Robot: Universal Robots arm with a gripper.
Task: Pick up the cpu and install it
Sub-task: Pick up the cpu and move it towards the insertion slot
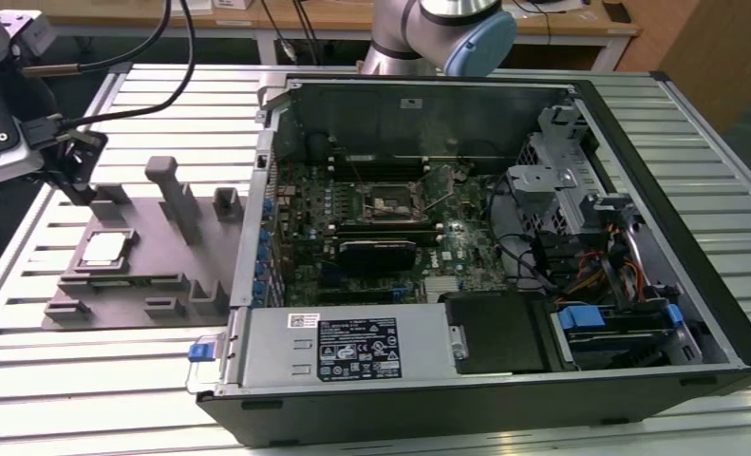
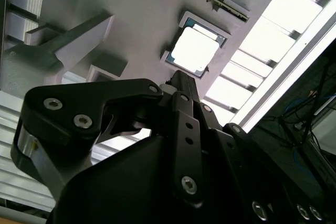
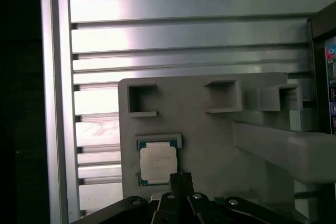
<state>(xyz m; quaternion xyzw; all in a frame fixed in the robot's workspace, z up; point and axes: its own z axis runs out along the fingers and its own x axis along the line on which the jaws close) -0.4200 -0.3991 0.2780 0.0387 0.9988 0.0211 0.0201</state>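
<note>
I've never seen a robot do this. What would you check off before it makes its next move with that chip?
1. The cpu lies flat in its recess on the grey holder: ok.
2. The gripper hangs near the cpu: ok.
3. Gripper touching the cpu: cannot tell.
4. The computer case is open, motherboard exposed: ok.
5. The socket is free to take the chip: cannot tell.

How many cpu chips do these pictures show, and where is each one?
1. The cpu lies flat in a recess of the grey fixture plate, on the exterior view's left of the open computer case. Others may be hidden inside the case.
</note>
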